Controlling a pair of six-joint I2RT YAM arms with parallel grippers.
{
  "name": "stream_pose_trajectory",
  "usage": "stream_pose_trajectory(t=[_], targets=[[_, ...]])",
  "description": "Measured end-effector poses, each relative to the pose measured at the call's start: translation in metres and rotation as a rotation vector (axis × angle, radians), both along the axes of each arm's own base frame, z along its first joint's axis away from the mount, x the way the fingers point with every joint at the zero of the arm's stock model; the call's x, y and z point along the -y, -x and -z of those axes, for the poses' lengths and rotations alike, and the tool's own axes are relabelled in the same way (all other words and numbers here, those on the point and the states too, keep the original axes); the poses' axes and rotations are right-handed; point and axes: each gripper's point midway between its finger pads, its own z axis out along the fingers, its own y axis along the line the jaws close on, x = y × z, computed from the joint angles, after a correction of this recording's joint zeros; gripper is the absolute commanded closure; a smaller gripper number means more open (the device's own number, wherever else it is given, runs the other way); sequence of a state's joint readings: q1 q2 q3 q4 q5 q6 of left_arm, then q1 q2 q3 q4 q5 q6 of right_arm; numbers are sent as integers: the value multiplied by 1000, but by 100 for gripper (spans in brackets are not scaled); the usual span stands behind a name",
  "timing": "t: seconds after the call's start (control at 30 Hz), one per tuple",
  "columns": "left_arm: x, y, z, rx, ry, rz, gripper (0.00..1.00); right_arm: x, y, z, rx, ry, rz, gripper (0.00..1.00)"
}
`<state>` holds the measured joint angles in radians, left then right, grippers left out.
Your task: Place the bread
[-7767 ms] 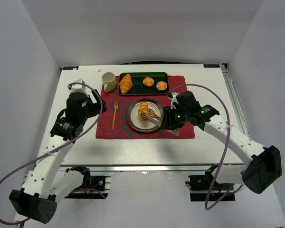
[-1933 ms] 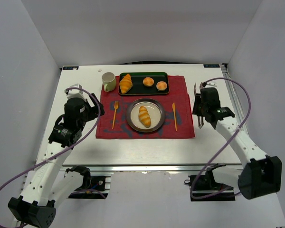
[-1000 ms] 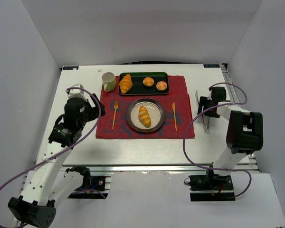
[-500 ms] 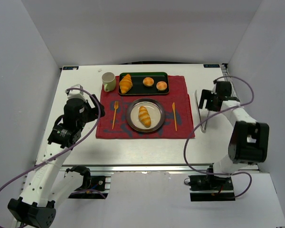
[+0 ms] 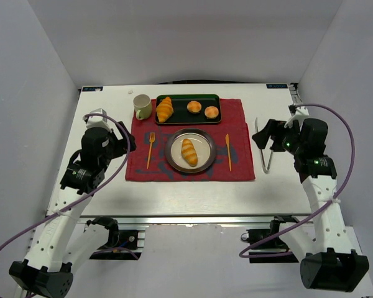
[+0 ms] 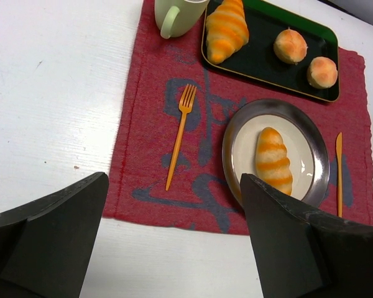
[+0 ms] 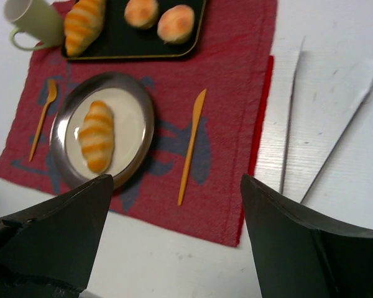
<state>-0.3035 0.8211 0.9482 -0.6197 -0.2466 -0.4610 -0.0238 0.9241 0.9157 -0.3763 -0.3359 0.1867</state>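
The bread (image 5: 189, 152), a slim golden-orange ridged roll, lies on the round metal plate (image 5: 202, 141) in the middle of the red placemat (image 5: 237, 115). It also shows in the left wrist view as the bread (image 6: 273, 160) and in the right wrist view as the bread (image 7: 96, 135). My right gripper (image 5: 265, 135) hangs open and empty over the table right of the placemat, beside metal tongs (image 5: 267, 160). The open right gripper (image 7: 177, 180) holds nothing. My left gripper (image 5: 122, 140) stands open left of the placemat; the left gripper (image 6: 174, 180) is empty.
A black tray (image 5: 180, 113) at the back holds a larger croissant (image 5: 165, 108) and two round buns (image 5: 194, 107). A pale mug (image 5: 142, 105) stands left of it. An orange fork (image 5: 150, 149) and an orange knife (image 5: 228, 152) flank the plate.
My right arm has unfolded and pulled back to the right, its jaws opening wider. The tongs now lie on the table. The bread has been set down on the plate, and the left arm has barely moved.
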Motion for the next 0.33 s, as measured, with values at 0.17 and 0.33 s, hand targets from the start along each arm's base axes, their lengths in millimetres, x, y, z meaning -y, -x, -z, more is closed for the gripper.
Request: stream_pose_trajectory(t=[0.17,0.33], targets=[[1,-2,-2,10,7,-1,2,-11,17,8,-33,-28,-62,11],[2,-4,-2,11,12,0,2,-15,21,7,-32,-34,-93,10]])
